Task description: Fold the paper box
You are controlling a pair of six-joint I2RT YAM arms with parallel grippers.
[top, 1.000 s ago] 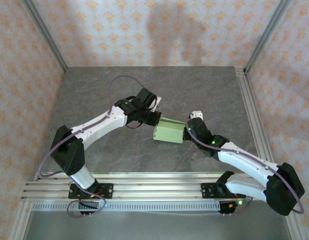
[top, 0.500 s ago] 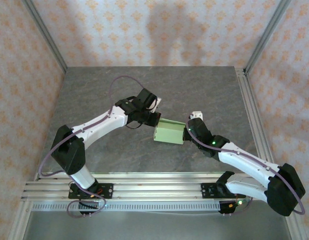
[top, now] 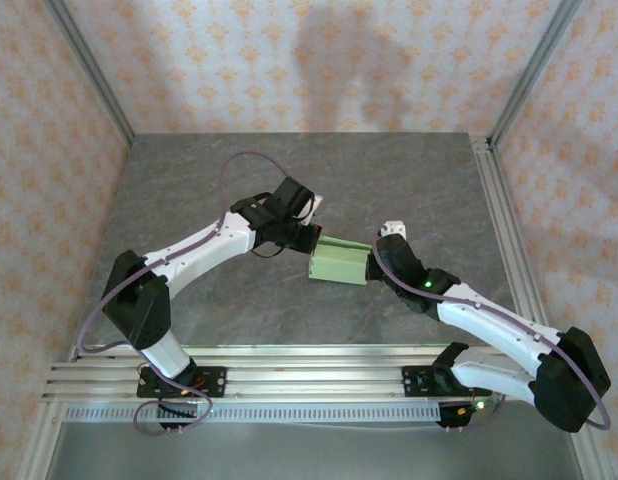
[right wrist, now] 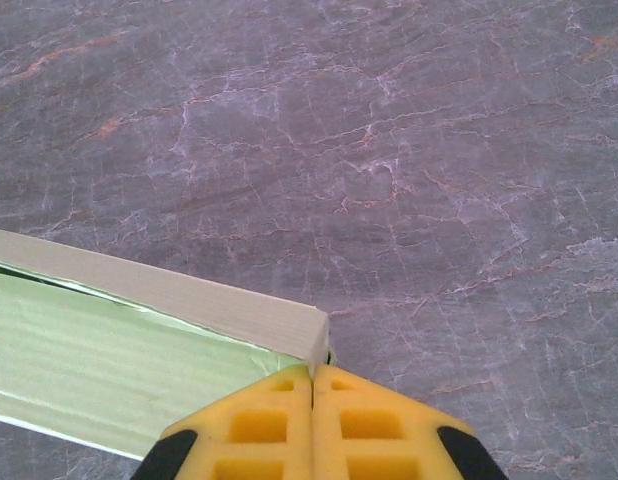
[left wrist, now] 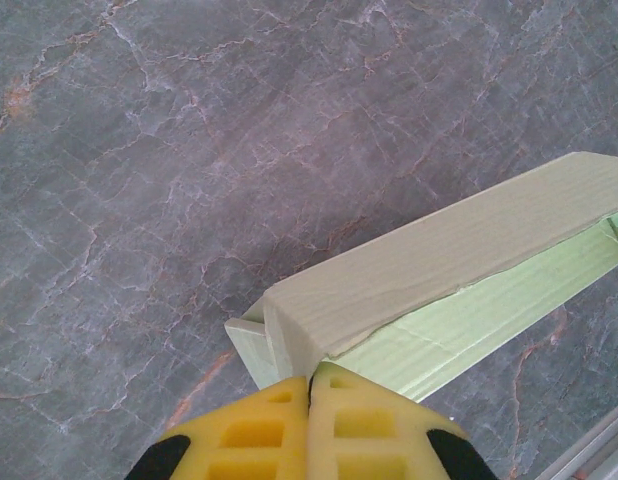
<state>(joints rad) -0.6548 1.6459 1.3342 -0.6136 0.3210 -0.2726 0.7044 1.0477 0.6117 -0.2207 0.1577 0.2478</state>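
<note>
The paper box [top: 339, 263] is pale green, long and flat, and spans the gap between my two grippers at the table's middle. My left gripper [top: 311, 240] meets its left end. In the left wrist view the yellow fingers [left wrist: 254, 435] are pressed together, with the end corner of the paper box [left wrist: 439, 260] running into the seam at my left gripper [left wrist: 311, 380]. My right gripper [top: 372, 262] is at the other end. Its tips [right wrist: 312, 372] are likewise closed on the corner edge of the paper box [right wrist: 109, 360]. A side flap stands slightly ajar along the box's length.
The grey marbled table [top: 289, 180] lies bare around the box. Patterned walls stand at the back and sides, with metal posts [top: 534, 70] at the corners and a rail [top: 504, 240] along the right edge. The arm bases sit on the near rail [top: 309, 375].
The box looks much the same from above. Both arms have barely moved and both grippers stay shut.
</note>
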